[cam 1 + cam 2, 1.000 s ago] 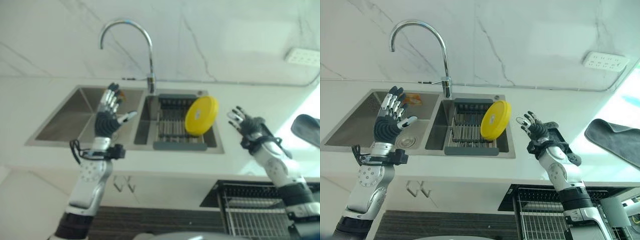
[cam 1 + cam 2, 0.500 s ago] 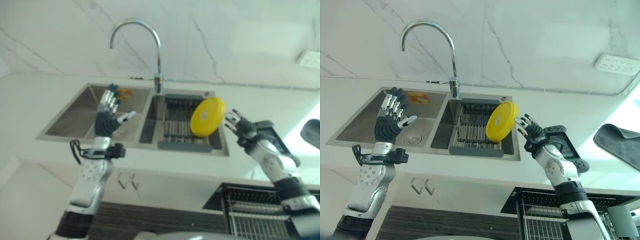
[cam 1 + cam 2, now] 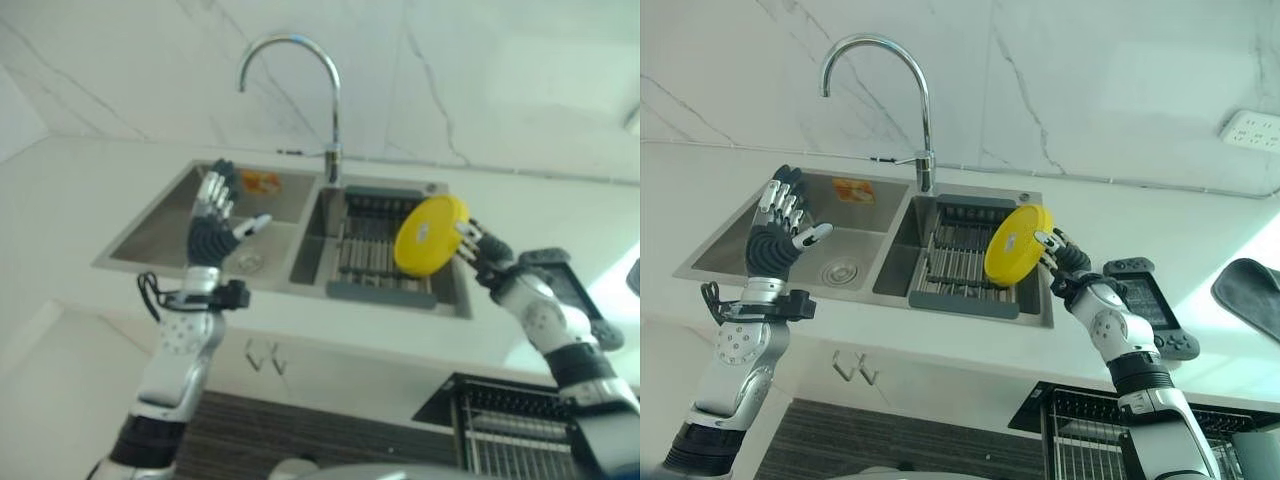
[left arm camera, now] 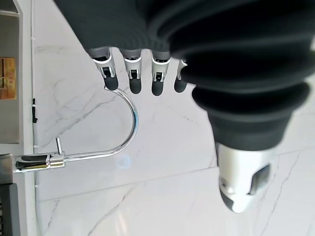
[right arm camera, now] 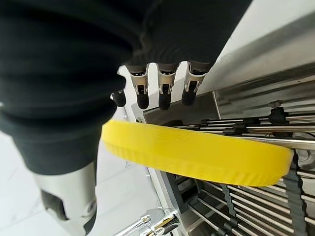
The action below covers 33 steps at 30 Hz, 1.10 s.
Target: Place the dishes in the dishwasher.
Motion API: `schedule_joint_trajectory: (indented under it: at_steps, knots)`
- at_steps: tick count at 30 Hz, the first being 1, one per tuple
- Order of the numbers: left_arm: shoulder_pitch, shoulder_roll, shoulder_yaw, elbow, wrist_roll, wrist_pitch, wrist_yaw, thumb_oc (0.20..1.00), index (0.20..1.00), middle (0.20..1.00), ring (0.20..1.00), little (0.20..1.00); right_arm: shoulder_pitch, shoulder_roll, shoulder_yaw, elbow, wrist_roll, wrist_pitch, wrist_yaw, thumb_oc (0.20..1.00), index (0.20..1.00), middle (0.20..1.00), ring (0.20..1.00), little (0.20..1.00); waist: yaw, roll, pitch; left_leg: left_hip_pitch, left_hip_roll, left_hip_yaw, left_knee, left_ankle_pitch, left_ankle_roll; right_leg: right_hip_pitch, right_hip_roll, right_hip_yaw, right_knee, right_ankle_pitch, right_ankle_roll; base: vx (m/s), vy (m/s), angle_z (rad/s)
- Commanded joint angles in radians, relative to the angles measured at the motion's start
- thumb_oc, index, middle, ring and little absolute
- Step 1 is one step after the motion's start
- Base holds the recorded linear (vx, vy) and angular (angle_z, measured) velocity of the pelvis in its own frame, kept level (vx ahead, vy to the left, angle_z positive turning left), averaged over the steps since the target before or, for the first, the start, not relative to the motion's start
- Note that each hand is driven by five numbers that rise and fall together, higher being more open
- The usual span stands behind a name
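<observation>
Yellow plate [image 3: 1018, 243] at straight, spread right hand [image 3: 1065, 260] fingers [image 5: 165, 93]; left hand [image 3: 775, 235] likewise open-fingered, empty.

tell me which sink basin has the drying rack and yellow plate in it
The right basin, on the robot's right of the tap. It holds the dark rack with the yellow plate standing on edge by the right hand. The left basin shows its drain and an orange item.

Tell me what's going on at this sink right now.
The robot's right hand is reaching with open fingers to a yellow plate that stands on edge in the drying rack in the sink's right basin; its fingers are at the plate's rim but not closed on it. The left hand is raised, open and empty, over the left basin. The dishwasher rack is pulled out below the counter.
</observation>
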Motion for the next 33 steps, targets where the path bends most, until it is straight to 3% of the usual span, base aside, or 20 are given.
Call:
schedule_joint_trajectory:
  at_steps: [1, 33]
  knots:
    - [-0.081, 0.059, -0.046, -0.004, -0.019, -0.025, 0.007, 1.0, 1.0, 1.0, 1.0, 1.0, -0.153, -0.016, 0.014, 0.031, 0.024, -0.037, 0.031, 1.0, 1.0, 1.0, 1.0, 1.0, 0.017, -0.036, -0.01, 0.019, -0.054, -0.01, 0.0, -0.051, 0.025, 0.053, -0.001, 0.0, 0.006, -0.039, 0.015, 0.0, 0.0, 0.0]
    - [-0.095, 0.077, -0.067, 0.0, -0.027, 0.01, 0.027, 1.0, 1.0, 1.0, 1.0, 1.0, -0.24, -0.018, 0.072, 0.193, 0.027, -0.005, 0.025, 1.0, 1.0, 1.0, 1.0, 1.0, 0.059, -0.028, -0.007, 0.012, -0.055, -0.042, 0.0, -0.03, 0.013, 0.073, 0.0, -0.042, 0.006, -0.047, 0.009, 0.0, -0.004, 0.05]
